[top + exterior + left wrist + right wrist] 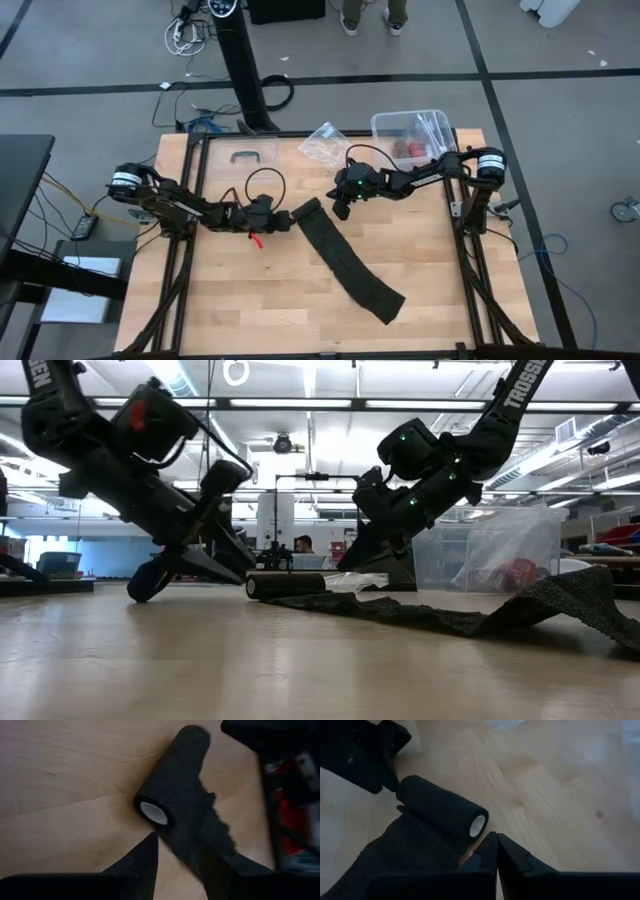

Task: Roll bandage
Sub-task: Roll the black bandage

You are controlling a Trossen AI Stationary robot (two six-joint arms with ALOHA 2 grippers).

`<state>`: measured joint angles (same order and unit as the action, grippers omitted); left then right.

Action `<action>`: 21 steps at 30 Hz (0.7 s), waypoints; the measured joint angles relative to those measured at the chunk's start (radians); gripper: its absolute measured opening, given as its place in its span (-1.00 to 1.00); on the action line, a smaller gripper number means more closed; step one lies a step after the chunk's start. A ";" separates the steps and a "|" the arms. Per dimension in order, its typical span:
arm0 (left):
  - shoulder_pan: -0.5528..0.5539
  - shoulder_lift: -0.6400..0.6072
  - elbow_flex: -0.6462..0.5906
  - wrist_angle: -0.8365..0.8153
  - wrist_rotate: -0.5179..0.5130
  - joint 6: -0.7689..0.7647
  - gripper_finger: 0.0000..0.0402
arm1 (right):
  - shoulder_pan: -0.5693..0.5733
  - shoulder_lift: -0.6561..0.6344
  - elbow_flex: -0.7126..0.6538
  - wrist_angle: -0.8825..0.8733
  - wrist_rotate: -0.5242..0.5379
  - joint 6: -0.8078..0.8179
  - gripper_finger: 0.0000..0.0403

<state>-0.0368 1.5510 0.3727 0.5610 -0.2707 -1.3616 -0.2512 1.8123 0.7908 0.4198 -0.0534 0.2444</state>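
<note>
- Rolling is partly done: the bandage (345,262) is lying on the desk (240,310), with a small roll (308,211) at its far end between my two arms.
- My left jaws (283,222) are sitting open beside the roll, holding nothing.
- My right jaws (341,208) are looking closed and empty, just beside it.
- The loose strip is running slantwise toward the near right.
- Next, I think, I am needing to turn the roll along it.

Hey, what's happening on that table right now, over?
Left gripper open, right gripper shut, at either end of the roll. Bandage partly rolled, tail loose. Nothing blocking.
</note>
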 joint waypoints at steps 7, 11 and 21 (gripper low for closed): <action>0.033 0.004 0.047 -0.097 -0.054 0.084 -0.33 | 0.008 0.050 -0.001 0.050 -0.003 0.027 -0.97; 0.040 0.004 0.046 -0.081 -0.072 0.090 -0.33 | 0.009 0.068 -0.001 0.084 -0.003 0.041 -0.97; 0.045 0.003 0.047 -0.010 -0.029 0.120 -0.33 | 0.009 0.069 -0.001 0.097 -0.004 0.035 -0.97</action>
<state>0.0079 1.5537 0.4198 0.5514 -0.2992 -1.2415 -0.2420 1.8809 0.7898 0.5164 -0.0570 0.2796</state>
